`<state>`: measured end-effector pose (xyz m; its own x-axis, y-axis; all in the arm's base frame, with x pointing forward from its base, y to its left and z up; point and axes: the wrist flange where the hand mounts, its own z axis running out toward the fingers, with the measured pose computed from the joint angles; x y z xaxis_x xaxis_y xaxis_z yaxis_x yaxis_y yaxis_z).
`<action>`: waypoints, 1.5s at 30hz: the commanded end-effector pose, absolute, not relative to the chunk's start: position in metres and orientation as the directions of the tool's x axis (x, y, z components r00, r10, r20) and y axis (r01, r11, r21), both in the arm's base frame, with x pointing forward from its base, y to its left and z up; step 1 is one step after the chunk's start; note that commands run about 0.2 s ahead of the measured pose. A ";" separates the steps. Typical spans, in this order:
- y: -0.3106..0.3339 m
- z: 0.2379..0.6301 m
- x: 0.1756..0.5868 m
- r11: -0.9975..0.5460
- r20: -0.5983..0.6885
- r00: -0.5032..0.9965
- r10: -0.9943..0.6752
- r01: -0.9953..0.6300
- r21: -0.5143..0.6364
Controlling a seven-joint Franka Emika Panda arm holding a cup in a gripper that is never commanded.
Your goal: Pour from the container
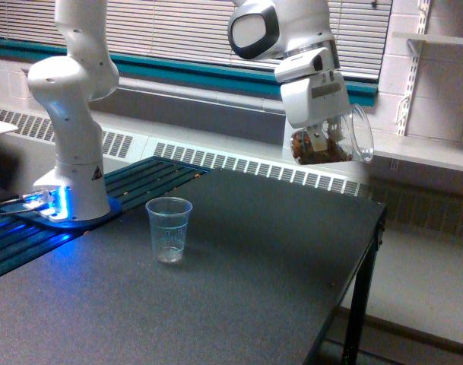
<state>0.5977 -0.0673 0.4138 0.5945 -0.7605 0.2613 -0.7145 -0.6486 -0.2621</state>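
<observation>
Exterior view: the claw point(322, 131) pinches the jar point(331, 139) high above the table point(277, 243); the jar lies tipped on its side, long axis near level, mouth toward the view's right, brown bits settled low inside; the cup point(169, 229) stands upright well below the claw and off to the view's left, on the side of the jar's base; judged, the mouth faces away from the cup.

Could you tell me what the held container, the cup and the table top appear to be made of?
Container: clear, glossy, rounded walls showing brown lumps, glass or hard plastic. Cup: thin clear plastic, faintly ribbed and tapered. Table: dark matte top, finely speckled, probably laminate; its legs look like black metal.
</observation>
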 end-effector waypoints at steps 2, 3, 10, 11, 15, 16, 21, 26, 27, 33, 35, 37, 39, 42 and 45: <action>-0.068 0.465 0.589 -0.653 0.316 0.572 -0.756 -0.683 -0.327; -0.067 0.468 0.588 -0.655 0.322 0.571 -0.755 -0.680 -0.329; -0.064 0.501 0.575 -0.677 0.369 0.569 -0.735 -0.650 -0.345; -0.063 0.506 0.572 -0.680 0.377 0.568 -0.732 -0.646 -0.347; -0.059 0.520 0.557 -0.700 0.403 0.575 -0.712 -0.624 -0.347; -0.058 0.523 0.553 -0.705 0.406 0.578 -0.708 -0.617 -0.350; -0.056 0.535 0.529 -0.721 0.434 0.579 -0.690 -0.599 -0.348; -0.059 0.527 0.511 -0.726 0.430 0.588 -0.685 -0.599 -0.337; -0.060 0.525 0.508 -0.728 0.431 0.590 -0.683 -0.602 -0.329; -0.063 0.507 0.488 -0.735 0.423 0.607 -0.673 -0.610 -0.295; -0.065 0.501 0.482 -0.732 0.417 0.607 -0.677 -0.617 -0.290; -0.068 0.495 0.475 -0.729 0.406 0.611 -0.680 -0.621 -0.288; -0.070 0.488 0.469 -0.726 0.399 0.612 -0.683 -0.627 -0.282; -0.073 0.478 0.459 -0.725 0.389 0.617 -0.684 -0.637 -0.263; -0.078 0.471 0.451 -0.720 0.384 0.616 -0.687 -0.647 -0.249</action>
<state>0.4634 -0.0686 0.4734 0.6219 -0.6874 0.3753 -0.6413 -0.7220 -0.2597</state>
